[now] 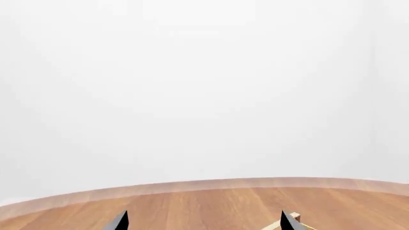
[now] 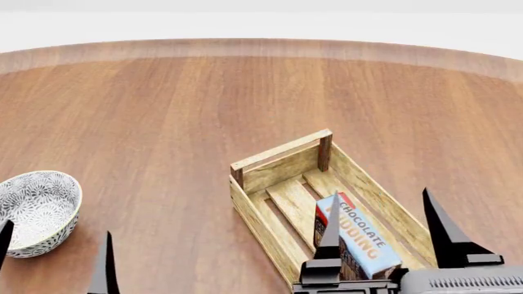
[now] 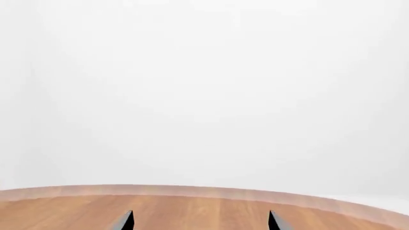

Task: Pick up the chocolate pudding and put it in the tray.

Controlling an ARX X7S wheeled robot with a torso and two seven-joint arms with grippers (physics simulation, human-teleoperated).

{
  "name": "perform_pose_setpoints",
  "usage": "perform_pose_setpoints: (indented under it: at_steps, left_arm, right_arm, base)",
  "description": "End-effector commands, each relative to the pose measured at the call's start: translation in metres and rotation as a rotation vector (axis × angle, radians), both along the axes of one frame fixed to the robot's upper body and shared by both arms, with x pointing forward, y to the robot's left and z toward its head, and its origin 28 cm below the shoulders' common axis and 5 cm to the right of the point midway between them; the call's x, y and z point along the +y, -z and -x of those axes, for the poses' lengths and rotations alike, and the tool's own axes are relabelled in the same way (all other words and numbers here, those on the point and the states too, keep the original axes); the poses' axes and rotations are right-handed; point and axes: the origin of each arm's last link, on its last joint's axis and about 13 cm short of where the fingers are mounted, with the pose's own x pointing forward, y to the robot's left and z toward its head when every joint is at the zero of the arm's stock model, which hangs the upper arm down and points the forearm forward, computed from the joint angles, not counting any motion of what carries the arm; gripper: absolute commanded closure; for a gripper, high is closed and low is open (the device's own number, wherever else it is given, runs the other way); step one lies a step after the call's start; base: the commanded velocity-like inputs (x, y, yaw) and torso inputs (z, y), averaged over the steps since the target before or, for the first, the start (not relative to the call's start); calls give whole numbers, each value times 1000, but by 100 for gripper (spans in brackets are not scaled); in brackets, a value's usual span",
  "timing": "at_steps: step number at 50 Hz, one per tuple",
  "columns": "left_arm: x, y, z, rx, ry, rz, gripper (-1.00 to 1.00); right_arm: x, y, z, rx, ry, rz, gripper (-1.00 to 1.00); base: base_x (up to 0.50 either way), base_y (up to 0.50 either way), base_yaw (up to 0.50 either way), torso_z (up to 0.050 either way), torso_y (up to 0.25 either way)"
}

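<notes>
- Chocolate pudding (image 2: 359, 240): small carton, light blue face with white lettering, red corner, dark brown sides. Lies inside the tray on its slats, face up and slightly tilted, just beyond the right claw and partly hidden behind that claw's left finger. No claw touches it.
- Tray (image 2: 278, 160): oblong light-wood slatted crate with low sides and a raised bar handle at its far end; the near end is hidden behind the right claw. It runs away from that claw at a slant, toward the far left.
- Right claw (image 2: 384, 229): two dark pointed fingers spread wide apart, holding nothing, poised at the near end of the tray with the carton between and beyond the tips. Right wrist view shows both tips (image 3: 199, 221) apart over bare wood.
- Left claw (image 2: 53, 254): fingers parted, empty, well apart from the tray.
- Bowl (image 2: 37, 211): round, grey-white patterned, just beyond the left claw.
- Desk (image 2: 163, 104): brown wood, curved far edge.
</notes>
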Motion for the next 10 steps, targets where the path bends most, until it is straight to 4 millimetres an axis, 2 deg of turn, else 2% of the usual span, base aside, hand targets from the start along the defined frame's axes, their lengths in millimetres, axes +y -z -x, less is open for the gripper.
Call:
perform_pose_setpoints:
  at_steps: [1,10]
  left_arm:
    - [-1,-7,8,-26,13,3,-100]
    - [0,-12,12,-41,15,2,-100]
  right_arm:
    - [4,-14,18,-55,-28,0,-100]
    - [6,-18,22,-69,-37,2,-100]
  base:
    - [0,0,0,0,0]
    - [0,0,0,0,0]
